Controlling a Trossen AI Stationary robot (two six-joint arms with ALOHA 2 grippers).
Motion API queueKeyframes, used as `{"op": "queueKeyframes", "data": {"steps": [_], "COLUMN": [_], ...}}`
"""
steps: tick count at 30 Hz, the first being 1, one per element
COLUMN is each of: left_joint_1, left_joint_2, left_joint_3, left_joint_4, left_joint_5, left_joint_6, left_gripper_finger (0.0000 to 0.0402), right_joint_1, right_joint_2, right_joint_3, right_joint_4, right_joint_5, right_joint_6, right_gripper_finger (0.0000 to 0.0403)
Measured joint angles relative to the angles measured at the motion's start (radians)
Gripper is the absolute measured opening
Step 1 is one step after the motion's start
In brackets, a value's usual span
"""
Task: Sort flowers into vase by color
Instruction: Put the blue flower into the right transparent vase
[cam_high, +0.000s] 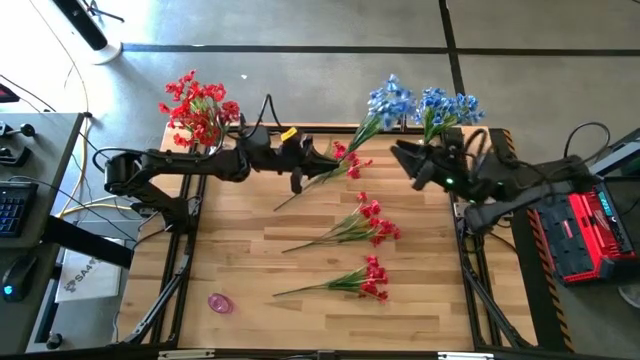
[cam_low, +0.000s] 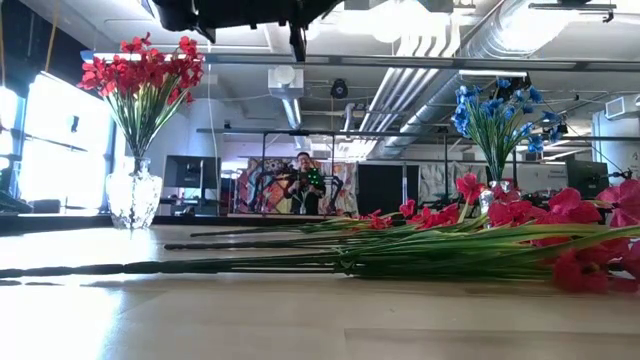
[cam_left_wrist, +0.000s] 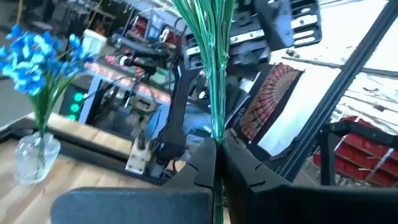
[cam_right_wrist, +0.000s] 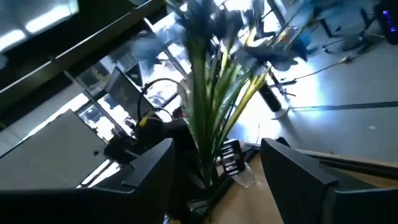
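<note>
Overhead, above the far middle of the table (cam_high: 250, 262): left gripper (cam_high: 298, 176), raised well clear of the wood, fingers (cam_left_wrist: 186, 177) pressed together on a thin bundle of green stems (cam_left_wrist: 214, 93). Blooms of that held bundle cut off in the left wrist view; seen from above, they are blue.

At the far right corner: right gripper (cam_high: 408, 160), fingers (cam_right_wrist: 149, 174) spread wide on either side of the blue bunch (cam_high: 447, 105), gripping nothing. Blue bunch upright in a clear glass vase (cam_left_wrist: 36, 157). Just to its left from above, a second cluster of blue blooms (cam_high: 388, 100), stems slanting down toward the left gripper.

At the far left corner: red bunch (cam_high: 198, 108) upright in another glass vase (cam_low: 133, 196).

Flat on the wood, three red sprays, stems to the left, blooms to the right: one (cam_high: 345, 165) just beneath the left gripper, one (cam_high: 368, 222) in the middle, one (cam_high: 368, 280) nearer the front edge. Apart from each other, none touching a vase.

Near the front left edge: a small pink thing (cam_high: 220, 302), too small to name.

Beyond the table, in the low view: a person (cam_low: 303, 182) standing in the room.
</note>
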Motion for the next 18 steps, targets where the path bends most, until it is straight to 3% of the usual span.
{"op": "queueKeyframes", "data": {"steps": [12,15,18], "left_joint_1": [0.001,0.001,0.001], "left_joint_2": [0.0,0.0,0.0], "left_joint_3": [0.0,0.0,0.0], "left_joint_4": [-0.004,-0.025,-0.057], "left_joint_5": [0.035,0.043,0.048], "left_joint_6": [0.107,0.108,0.116], "left_gripper_finger": [0.0,0.0,0.0], "right_joint_1": [-0.223,-0.249,-0.272], "right_joint_2": [0.174,0.191,0.191], "right_joint_3": [0.0,0.0,0.0], "right_joint_4": [0.226,0.245,0.242], "right_joint_5": [-0.44,-0.46,-0.46], "right_joint_6": [-0.019,-0.02,-0.01], "right_gripper_finger": [0.0282,0.0275,0.0235]}}
